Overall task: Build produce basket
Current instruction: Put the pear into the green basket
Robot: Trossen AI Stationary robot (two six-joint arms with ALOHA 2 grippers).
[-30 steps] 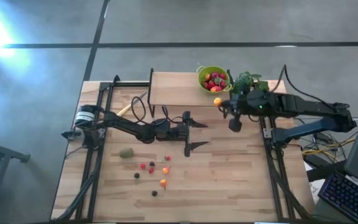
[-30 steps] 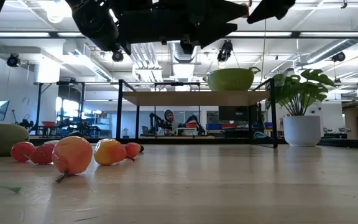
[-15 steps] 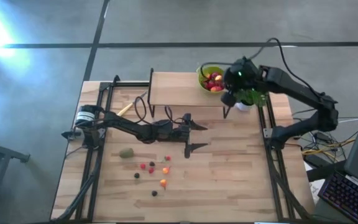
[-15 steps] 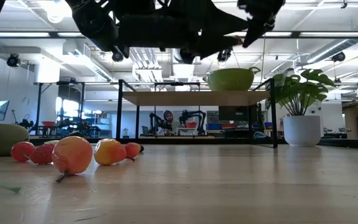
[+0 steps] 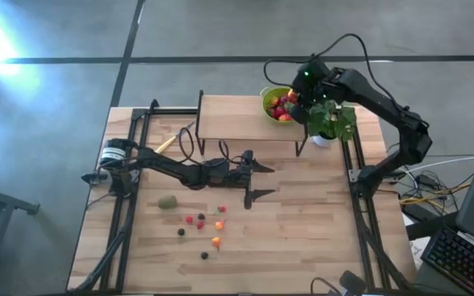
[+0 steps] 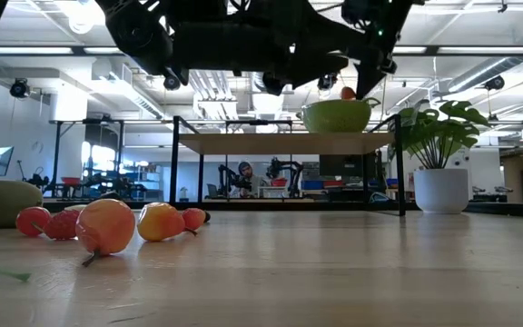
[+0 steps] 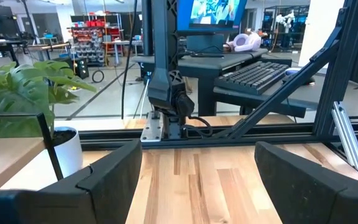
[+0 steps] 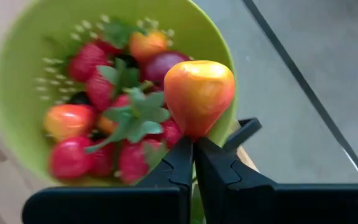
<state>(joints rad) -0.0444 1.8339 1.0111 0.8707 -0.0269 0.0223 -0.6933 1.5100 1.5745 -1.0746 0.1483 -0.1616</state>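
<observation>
The produce basket, a lime-green colander with several red and orange fruits in it, stands on the raised wooden shelf at the table's far side. My right gripper hovers over the basket's rim, shut on an orange-red fruit. My left gripper is open above the table's middle, nothing between its fingers. Several loose berries and a brownish-green kiwi lie on the tabletop. My right gripper pinches the orange-red fruit by its narrow pointed end between its two fingertips. The fingers slant down over the basket from the table's right side. The fruit sticks out beyond the fingertips, lifted clear, above the fruits in the basket.
A potted plant in a white pot stands just right of the basket, under my right arm. A yellow-handled knife lies at the left, near my left arm. Black frame rails run along both table sides.
My right gripper has swung from beside the shelf's right end toward the far edge and slightly left, tipping downward, and now hangs over the basket. The orange-red fruit has travelled with it, clear of the table throughout.
</observation>
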